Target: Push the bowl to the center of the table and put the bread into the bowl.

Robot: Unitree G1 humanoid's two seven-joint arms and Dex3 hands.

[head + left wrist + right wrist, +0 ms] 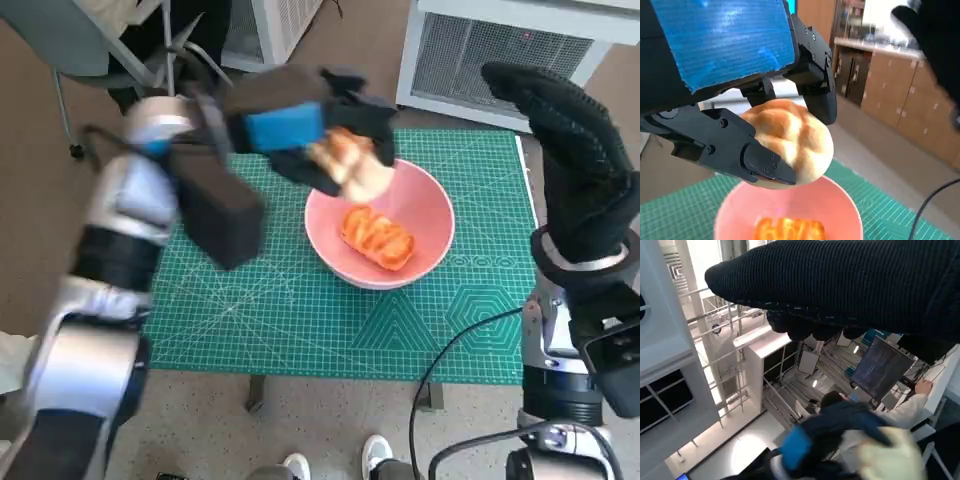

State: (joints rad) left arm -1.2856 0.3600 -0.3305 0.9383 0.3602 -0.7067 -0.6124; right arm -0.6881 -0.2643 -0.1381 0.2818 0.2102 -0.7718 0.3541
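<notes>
- Pink bowl (425, 215) on the tabletop (300, 320) holds an orange pastry (378, 237).
- Left robot hand (300, 130) grips a bun (790, 137) above the rim.
- Right robot hand (580, 160): raised; grasp unclear.

- The left hand (320, 140) is held out over the table from the left side, blue-taped back facing up, with the pale forearm bent in behind it.
- In the left wrist view, black fingers (765, 162) are seen clamped on a round bread roll (790, 137) from both sides, so it's properly gripped.
- The right hand (575, 150) is raised off to the right, upright on its wrist, glove pointing up and away.
- Nothing is held in it; whether the fingers are spread or curled can't really be made out from the right wrist view, just a dark knitted band (850, 285).
</notes>
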